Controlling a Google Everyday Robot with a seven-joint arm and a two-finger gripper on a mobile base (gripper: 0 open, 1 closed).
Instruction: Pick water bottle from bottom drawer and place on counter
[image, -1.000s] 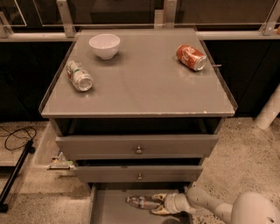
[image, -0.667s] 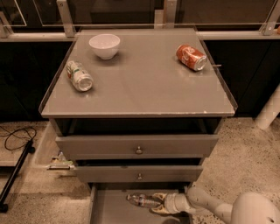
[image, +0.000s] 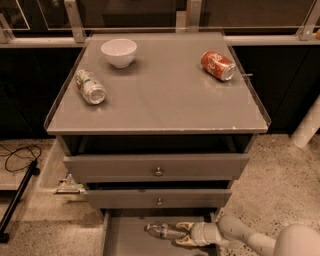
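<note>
Speckled floor (image: 280, 175) is running around a grey cabinet. Its counter (image: 170, 100) is carrying a white bowl (image: 119, 52) at the back just left of centre, a silver-green can (image: 90, 86) lying on its side near the left rim, and a red soda can (image: 218, 65) lying at far right. Two knobbed drawers (image: 157, 167) are sitting nearly closed. The bottom drawer (image: 130, 240) is standing pulled out toward the near edge. The water bottle (image: 164, 231) is lying flat on the drawer floor, pointing left-right. My gripper (image: 183, 234) is reaching in from the right, low inside that drawer. My fingers (image: 184, 226) are at the bottle's right end, on its far and near sides; I cannot tell whether they are touching it.
</note>
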